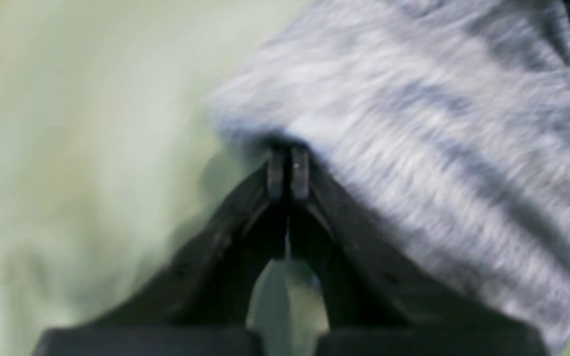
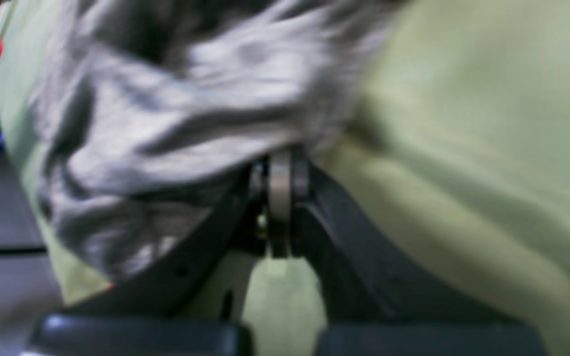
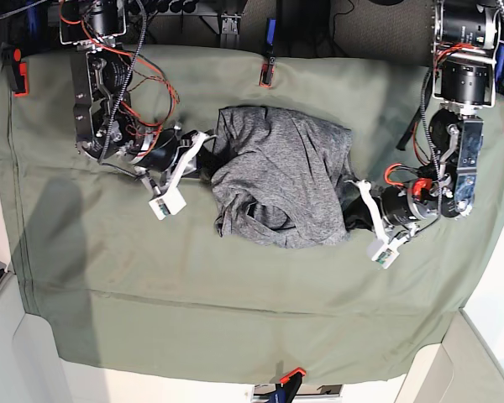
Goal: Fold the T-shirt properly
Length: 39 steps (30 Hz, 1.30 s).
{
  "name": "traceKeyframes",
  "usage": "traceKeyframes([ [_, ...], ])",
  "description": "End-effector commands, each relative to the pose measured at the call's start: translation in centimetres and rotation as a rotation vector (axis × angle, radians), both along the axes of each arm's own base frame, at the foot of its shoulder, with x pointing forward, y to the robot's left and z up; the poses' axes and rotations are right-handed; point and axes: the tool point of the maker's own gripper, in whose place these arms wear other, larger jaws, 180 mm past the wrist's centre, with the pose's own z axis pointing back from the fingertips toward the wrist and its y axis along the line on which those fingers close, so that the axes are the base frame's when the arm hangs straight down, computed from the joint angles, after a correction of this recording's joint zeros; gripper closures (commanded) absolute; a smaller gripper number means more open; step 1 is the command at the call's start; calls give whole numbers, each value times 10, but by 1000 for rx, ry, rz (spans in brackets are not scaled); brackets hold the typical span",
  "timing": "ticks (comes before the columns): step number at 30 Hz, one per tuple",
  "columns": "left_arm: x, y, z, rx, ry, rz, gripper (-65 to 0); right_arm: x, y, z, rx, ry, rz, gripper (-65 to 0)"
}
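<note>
The left gripper (image 1: pixel 288 165), closest to its wrist camera, has its jaws pressed together at the shirt's (image 1: pixel 413 128) edge, seemingly pinching the grey knit, though blur hides the bite itself. The right gripper (image 2: pixel 280 173) is likewise closed tight against the fabric's edge. The shirt lies bunched mid-table on the green cloth (image 3: pixel 151 277), between the two arms.

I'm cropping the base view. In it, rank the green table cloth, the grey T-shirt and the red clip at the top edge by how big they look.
Largest to smallest:
1. table cloth
2. T-shirt
3. red clip
</note>
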Motion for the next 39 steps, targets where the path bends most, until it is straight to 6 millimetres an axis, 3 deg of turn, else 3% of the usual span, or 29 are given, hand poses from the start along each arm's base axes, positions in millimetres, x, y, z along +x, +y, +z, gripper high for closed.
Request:
traceKeyframes([
  [1,7,2,17,-31,-38,-6,0,16,-1,21,50,-60,-28,0],
  [7,-4,3,38,-110,-62,-13,0,33,-15,40,141,-80,-105,0],
  [12,-11,-11,80,-173,-179,-43,0,33,1,64,274,-108,-85,0],
  [16,-15,-38,88,-226,-210,-73,0,34,24,77,311,-129,-46,0],
  [21,-8,-54,66,-247,-209,-32,0,40,61,84,229,-222,34,0],
  [25,-5,-47,40,-216,-174,9,0,42,91,79,118,-283,137,0],
  [27,-7,-40,26,-210,-133,30,0,42,99,65,62,-275,168,0],
  [34,-19,-18,-23,-182,-5,102,0,49,90,-7,-48,-143,163,0],
  [36,-18,-14,-25,-192,-12,114,0,51,88,-14,-44,-126,155,0],
  [39,-13,-12,-14,-205,-50,116,0,55,93,-2,-4,-153,147,0],
])
